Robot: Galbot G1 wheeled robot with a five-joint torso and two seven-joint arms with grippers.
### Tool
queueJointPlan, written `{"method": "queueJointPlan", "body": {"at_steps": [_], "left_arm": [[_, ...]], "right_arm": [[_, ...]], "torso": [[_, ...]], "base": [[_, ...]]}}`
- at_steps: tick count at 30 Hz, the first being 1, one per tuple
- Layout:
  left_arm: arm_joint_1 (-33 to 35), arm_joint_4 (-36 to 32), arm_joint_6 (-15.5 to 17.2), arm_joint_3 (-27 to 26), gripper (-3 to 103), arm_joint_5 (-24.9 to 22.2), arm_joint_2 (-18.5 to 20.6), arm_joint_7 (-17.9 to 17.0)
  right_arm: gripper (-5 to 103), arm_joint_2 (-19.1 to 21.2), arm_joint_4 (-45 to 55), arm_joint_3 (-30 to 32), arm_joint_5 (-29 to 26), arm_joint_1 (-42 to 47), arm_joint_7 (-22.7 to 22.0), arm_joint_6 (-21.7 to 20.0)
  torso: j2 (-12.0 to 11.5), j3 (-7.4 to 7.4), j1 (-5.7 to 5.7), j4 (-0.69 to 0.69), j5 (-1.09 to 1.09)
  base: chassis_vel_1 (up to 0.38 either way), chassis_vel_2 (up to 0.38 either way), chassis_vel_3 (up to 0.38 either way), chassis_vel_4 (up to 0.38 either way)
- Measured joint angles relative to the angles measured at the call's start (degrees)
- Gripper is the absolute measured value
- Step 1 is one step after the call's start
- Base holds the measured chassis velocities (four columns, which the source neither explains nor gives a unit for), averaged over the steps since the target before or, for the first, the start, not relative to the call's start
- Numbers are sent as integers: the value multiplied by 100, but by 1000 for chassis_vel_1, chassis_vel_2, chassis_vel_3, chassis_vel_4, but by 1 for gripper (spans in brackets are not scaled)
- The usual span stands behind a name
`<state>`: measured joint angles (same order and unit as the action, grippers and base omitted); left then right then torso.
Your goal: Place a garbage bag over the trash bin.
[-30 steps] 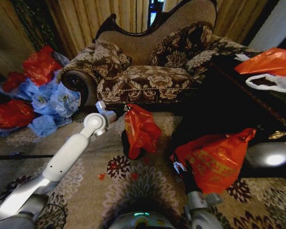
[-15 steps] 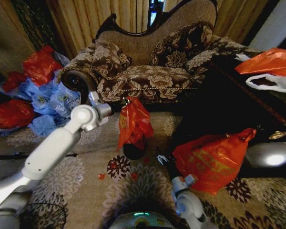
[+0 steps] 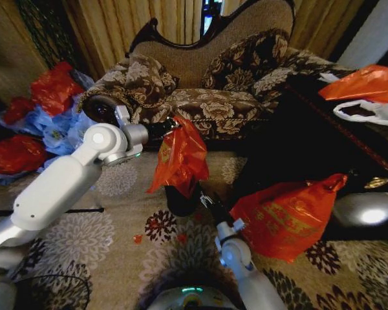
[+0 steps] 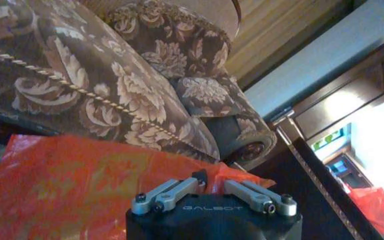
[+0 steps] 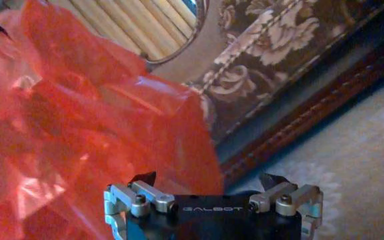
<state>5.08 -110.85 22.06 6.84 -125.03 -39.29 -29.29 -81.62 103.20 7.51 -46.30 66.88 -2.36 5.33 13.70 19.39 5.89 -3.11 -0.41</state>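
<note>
Head view: the left end effector [image 3: 170,126] pinches the top edge of the garbage bag [image 3: 180,158] and holds it up in front of the sofa [image 3: 200,97], so the thin red plastic hangs down over the trash bin [image 3: 180,201] standing on the carpet below; only the bin's dark lower body shows under the bag. The right end effector [image 3: 204,199] sits low beside the bin, near the bag's hanging edge, probably placed to spread the mouth. Left wrist view: its fingers [image 4: 178,189] are drawn together on a fold of the bag. Right wrist view: the right end effector [image 5: 209,179] has its jaws apart, holding nothing, with the bag just ahead.
</note>
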Motion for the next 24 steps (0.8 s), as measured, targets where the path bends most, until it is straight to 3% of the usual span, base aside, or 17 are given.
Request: {"method": "queueJointPlan", "body": {"at_steps": [10, 24], "left_arm": [[-260, 139, -48, 200, 0, -71, -175, -78], [-168, -165, -30, -6, 0, -288, 225, -40]], "right_arm": [[100, -180, -293, -104, -137, -382, 142, 2], [100, 16, -604, 7, -307, -817, 73, -29]], "torso": [[0, 0, 0, -1, 0], [0, 0, -1, -1, 0]], "base": [[0, 0, 0, 0], [0, 0, 0, 0]]}}
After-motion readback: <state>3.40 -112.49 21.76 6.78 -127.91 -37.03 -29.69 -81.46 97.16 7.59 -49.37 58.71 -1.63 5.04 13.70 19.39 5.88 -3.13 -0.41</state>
